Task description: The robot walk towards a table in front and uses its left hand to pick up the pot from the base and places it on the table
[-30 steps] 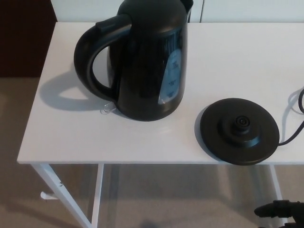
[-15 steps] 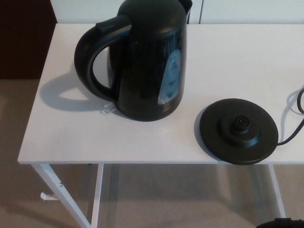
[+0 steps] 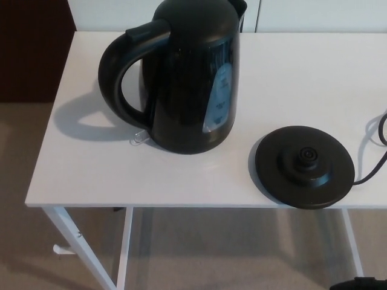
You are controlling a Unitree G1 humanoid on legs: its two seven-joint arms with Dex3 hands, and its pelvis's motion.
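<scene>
Where the picture's lower edge sits at 5 o'clock, only a dark sliver of the right hand (image 3: 360,283) shows, too little to tell how it is set or whether it has hold of anything. The left hand is out of sight. Farther off, the round black base (image 3: 304,166) lies flat near the front edge of the white desk (image 3: 91,175), its cord (image 3: 364,179) leaving toward 3 o'clock. At 10 o'clock from the base, and apart from it, the black pot (image 3: 187,78) stands upright on the desk, handle (image 3: 109,72) toward 9 o'clock. Its pale blue gauge (image 3: 219,99) bears marks too small to read.
</scene>
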